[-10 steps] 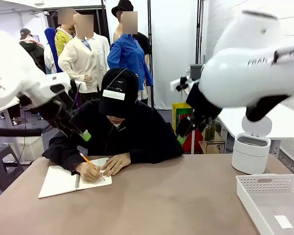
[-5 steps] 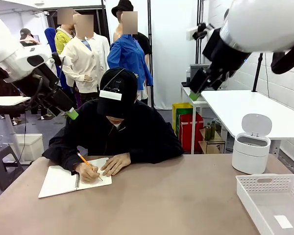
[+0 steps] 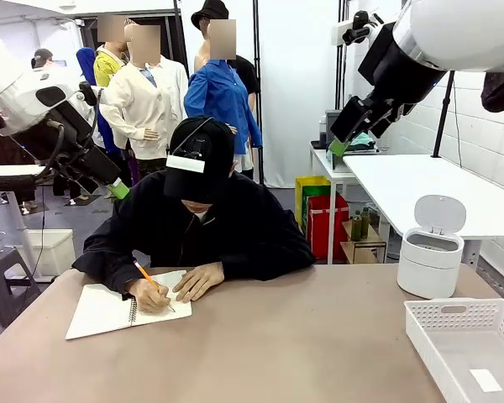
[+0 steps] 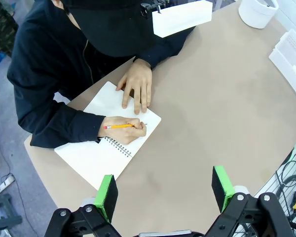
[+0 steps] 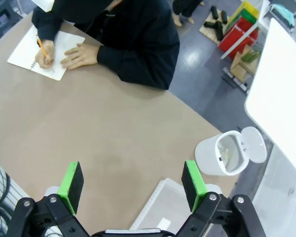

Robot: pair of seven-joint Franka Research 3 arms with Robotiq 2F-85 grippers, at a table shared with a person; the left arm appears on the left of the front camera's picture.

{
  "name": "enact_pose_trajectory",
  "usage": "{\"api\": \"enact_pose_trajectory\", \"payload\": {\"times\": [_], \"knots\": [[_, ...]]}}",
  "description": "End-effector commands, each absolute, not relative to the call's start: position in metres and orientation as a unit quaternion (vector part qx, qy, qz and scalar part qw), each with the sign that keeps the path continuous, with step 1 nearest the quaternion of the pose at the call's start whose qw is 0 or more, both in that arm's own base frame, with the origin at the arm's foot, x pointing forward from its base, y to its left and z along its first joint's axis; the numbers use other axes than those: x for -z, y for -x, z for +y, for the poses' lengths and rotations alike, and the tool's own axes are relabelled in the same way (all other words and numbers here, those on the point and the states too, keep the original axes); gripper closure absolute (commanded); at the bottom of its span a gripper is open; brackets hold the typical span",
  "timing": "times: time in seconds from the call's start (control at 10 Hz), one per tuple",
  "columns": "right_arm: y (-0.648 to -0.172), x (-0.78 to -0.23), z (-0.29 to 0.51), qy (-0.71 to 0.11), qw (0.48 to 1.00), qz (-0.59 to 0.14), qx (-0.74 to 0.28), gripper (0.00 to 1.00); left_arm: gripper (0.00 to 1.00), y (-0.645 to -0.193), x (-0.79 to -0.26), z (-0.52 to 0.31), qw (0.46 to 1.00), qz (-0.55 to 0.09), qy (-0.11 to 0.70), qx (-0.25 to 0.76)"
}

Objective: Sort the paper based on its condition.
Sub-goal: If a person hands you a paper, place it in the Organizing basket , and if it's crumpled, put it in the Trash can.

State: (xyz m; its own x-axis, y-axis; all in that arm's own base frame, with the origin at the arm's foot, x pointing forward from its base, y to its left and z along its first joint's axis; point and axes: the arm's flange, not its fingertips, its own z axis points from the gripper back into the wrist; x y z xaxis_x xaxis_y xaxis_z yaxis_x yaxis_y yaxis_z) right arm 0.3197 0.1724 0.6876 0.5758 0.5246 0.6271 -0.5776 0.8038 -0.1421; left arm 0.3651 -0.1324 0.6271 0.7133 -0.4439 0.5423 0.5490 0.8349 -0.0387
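The paper is in view. At the table's far left a person writes with a yellow pencil [image 3: 145,273] in a spiral-bound white notebook [image 3: 105,311], which also lies under their hands in the left wrist view [image 4: 91,158] and in the right wrist view [image 5: 24,47]. My left gripper [image 3: 118,190] hangs high above the table's left side, open and holding nothing [image 4: 164,186]. My right gripper [image 3: 339,148] is raised high at the right, its jaws wide apart and bare [image 5: 132,181].
A small white bin [image 3: 431,262] with its lid up stands at the far right [image 5: 222,154]. Near the front right is a white perforated basket [image 3: 454,323] holding a small white label [image 3: 485,379]. Bare brown tabletop [image 3: 302,344] spreads across the middle.
Both arms have risen and swung outward, the left gripper up and to the left, the right gripper well up and to the right. The person keeps writing.
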Motion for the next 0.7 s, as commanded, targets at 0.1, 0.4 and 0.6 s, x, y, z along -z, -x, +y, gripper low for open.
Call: {"api": "enact_pose_trajectory", "payload": {"times": [0.1, 0.4, 0.6], "knots": [[-0.32, -0.688, 0.172, -0.039, 0.887, -0.34, -0.311, 0.0, 0.0, -0.365, -0.628, -0.141, 0.925, -0.253, 0.099, 0.265], [-0.31, -0.71, 0.164, -0.025, 0.865, -0.33, -0.377, 0.0, 0.0, -0.354, -0.646, -0.152, 0.928, -0.266, 0.042, 0.258], [-0.316, -0.718, 0.161, -0.035, 0.854, -0.339, -0.393, 0.0, 0.0, -0.349, -0.653, -0.155, 0.924, -0.291, 0.03, 0.247]]}}
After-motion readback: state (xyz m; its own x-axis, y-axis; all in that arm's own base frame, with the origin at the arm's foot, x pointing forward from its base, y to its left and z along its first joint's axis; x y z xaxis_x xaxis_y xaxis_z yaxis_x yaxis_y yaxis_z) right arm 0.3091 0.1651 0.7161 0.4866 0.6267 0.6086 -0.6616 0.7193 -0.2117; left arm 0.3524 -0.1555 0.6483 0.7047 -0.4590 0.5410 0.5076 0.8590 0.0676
